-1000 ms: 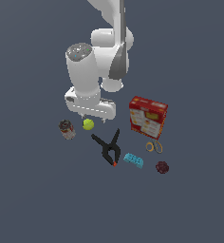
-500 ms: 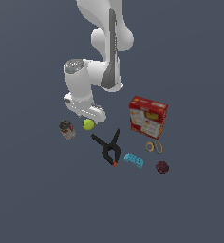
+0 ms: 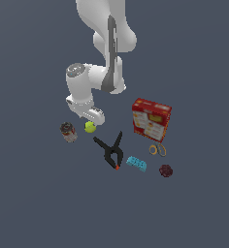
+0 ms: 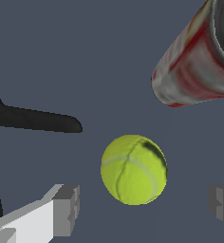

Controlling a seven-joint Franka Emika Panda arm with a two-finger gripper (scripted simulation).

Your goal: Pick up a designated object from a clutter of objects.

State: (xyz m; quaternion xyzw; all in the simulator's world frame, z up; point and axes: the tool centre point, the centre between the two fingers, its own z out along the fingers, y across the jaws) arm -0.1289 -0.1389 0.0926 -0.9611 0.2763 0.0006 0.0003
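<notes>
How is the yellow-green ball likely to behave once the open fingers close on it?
The ball is round with nothing bracing it, so an off-centre squeeze would probably roll it away. Its felt-like seamed surface suggests decent grip and a light weight. In the wrist view it sits nearer one finger of the gripper, so that finger may nudge it toward the can first.

A plain, dark slate-blue floor (image 3: pixel 34 208) filled both views, evenly lit, with no walls, furniture or windows showing.

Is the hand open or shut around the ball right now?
Open: the hand has one finger on each side of the ball, with gaps showing.
</notes>
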